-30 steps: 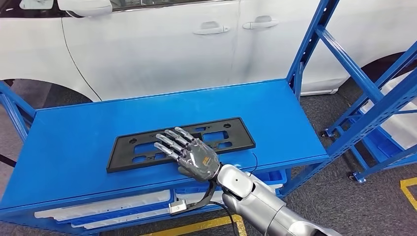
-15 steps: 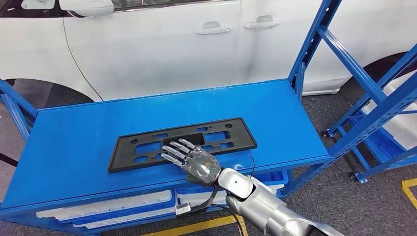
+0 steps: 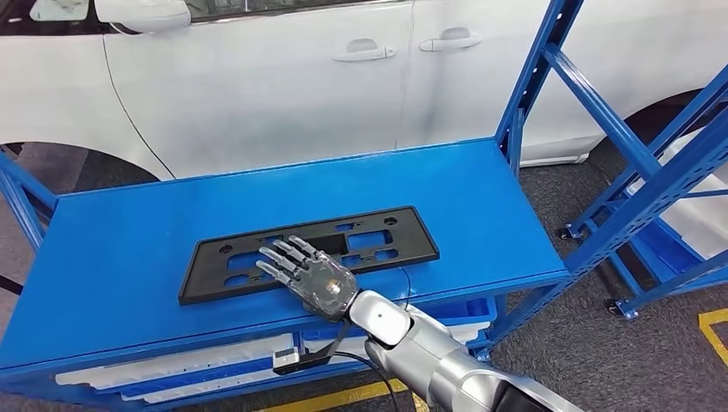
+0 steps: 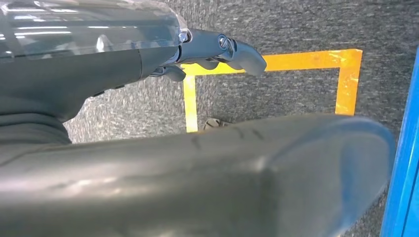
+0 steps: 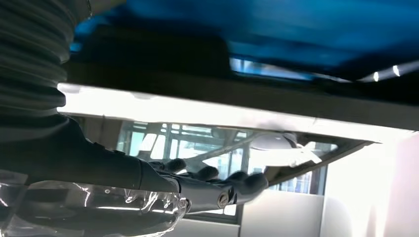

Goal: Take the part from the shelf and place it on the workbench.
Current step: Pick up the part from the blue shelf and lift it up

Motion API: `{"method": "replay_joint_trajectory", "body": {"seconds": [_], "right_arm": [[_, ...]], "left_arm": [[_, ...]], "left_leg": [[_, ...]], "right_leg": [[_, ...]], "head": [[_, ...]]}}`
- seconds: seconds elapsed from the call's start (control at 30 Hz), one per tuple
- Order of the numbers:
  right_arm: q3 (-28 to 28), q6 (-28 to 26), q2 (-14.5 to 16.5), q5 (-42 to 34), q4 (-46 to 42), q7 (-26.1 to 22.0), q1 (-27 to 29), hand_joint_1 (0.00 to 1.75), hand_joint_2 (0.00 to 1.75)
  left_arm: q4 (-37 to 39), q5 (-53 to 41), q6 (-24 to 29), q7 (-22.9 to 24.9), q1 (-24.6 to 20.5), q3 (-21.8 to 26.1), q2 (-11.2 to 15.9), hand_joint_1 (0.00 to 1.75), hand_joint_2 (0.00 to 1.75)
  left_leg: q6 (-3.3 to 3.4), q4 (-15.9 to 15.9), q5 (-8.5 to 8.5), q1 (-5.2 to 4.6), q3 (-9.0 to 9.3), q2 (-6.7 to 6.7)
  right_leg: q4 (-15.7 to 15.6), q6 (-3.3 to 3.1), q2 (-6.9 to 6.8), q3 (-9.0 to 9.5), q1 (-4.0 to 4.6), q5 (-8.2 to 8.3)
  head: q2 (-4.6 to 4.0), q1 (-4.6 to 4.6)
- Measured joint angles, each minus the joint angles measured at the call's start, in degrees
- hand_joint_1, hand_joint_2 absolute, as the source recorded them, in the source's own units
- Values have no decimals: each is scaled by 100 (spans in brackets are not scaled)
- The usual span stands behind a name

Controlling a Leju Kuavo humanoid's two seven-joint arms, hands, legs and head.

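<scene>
A flat black plate-holder part (image 3: 416, 243) with several cut-outs lies on the blue top shelf (image 3: 129, 232), near its front edge. My right hand (image 3: 311, 276) reaches in from below and lies spread over the part's front middle, fingers straight and apart, holding nothing. In the right wrist view its fingers (image 5: 207, 185) are stretched out close to the dark part (image 5: 148, 74) and the blue surface (image 5: 296, 29). My left hand (image 4: 217, 49) hangs beside my body over the grey floor, with nothing in it.
A white car (image 3: 257, 77) stands just behind the shelf. Blue rack uprights (image 3: 532, 77) and braces rise at the right. White parts (image 3: 172, 369) lie on the lower shelf. A small cabled box (image 3: 288, 359) dangles below my right wrist. Yellow tape (image 3: 712, 330) marks the floor.
My right hand has sunk closer to the part and slid a little to the left along it, fingers still spread. The whole picture has shifted slightly. The part lies where it was.
</scene>
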Motion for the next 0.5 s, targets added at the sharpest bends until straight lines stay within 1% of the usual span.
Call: {"method": "replay_joint_trajectory", "body": {"seconds": [0.07, 0.1, 0.13, 0.17, 0.2, 0.23, 0.27, 0.3, 0.33, 0.37, 0.4, 0.43, 0.47, 0.5], "right_arm": [[-17, -1, 93, 67, 32, 63, -22, 0, 175], [-27, -1, 126, 83, 44, 78, -37, 0, 175], [-37, -1, 148, 97, 55, 90, -52, 0, 175], [-44, -1, 163, 126, 66, 110, -62, 0, 175], [-51, -1, 173, 182, 77, 138, -64, 0, 175], [-60, -1, 180, 273, 90, 179, -58, 0, 175], [-69, -1, 189, 417, 103, 244, -51, 0, 175], [-80, -1, 202, 600, 118, 326, -48, 0, 175], [-89, -1, 226, 815, 138, 428, -53, 0, 175], [-94, -1, 257, 1030, 167, 528, -70, 0, 175], [-96, 0, 294, 1211, 208, 625, -96, 0, 175], [-95, 7, 336, 1367, 273, 724, -124, 0, 175], [-95, 33, 377, 1480, 365, 811, -153, 26, 175], [-94, 76, 417, 1566, 468, 899, -177, 61, 175]], "left_arm": [[0, -8, -1, 2, 2, -2, 2, 0, 0], [0, -10, -3, 3, 3, -2, 2, 0, 0], [0, -11, -7, 3, 2, -3, 1, 0, 0], [0, -13, -13, 3, 0, -3, 1, 0, 0], [0, -17, -18, 4, -1, -3, 2, 0, 0], [0, -24, -23, 6, 0, -3, 4, 0, 0], [0, -33, -28, 10, 2, -3, 7, 0, 0], [0, -43, -34, 16, 3, -3, 9, 0, 0], [0, -52, -40, 21, 3, -3, 10, 0, 0], [0, -60, -45, 25, 1, -3, 10, 0, 0], [0, -67, -50, 27, -2, -3, 9, 0, 0], [0, -73, -53, 27, -7, -3, 9, 0, 0], [0, -79, -56, 27, -10, -3, 9, 0, 0], [0, -84, -59, 27, -13, -3, 9, 0, 0]], "left_leg": [[69, -18, 28, 20, -4, -1], [105, -33, 42, 34, -1, 4], [137, -48, 55, 51, 2, 9], [157, -52, 60, 54, 0, 15], [170, -50, 59, 53, -7, 15], [174, -48, 59, 53, -11, 15], [174, -46, 57, 52, -13, 14], [171, -43, 54, 52, -11, 12], [164, -41, 50, 52, -3, 9], [152, -40, 42, 52, 9, 6], [134, -35, 31, 43, 17, 4], [110, -31, 22, 33, 20, 2], [82, -27, 15, 24, 17, 1], [49, -28, 13, 18, 12, 0]], "right_leg": [[19, 58, 1, -7, -4, -18], [104, 89, -3, -41, -7, -86], [297, 118, -6, -125, -11, -214], [617, 141, -9, -271, -25, -395], [1021, 159, -13, -465, -36, -592], [1406, 174, -13, -654, -50, -741], [1652, 184, -13, -782, -63, -793], [1676, 187, -14, -805, -72, -729], [1454, 178, -15, -706, -79, -559], [1059, 159, -16, -518, -80, -334], [632, 132, -16, -310, -69, -161], [291, 107, -18, -149, -58, -42], [90, 86, -18, -59, -44, 6], [20, 66, -16, -34, -28, -4]], "head": [[0, 0], [0, 0], [0, 0], [0, 0], [0, 0], [0, 0], [0, 0], [0, 0], [0, 0], [0, 0], [0, 0], [0, 0], [0, 0], [0, 0]]}}
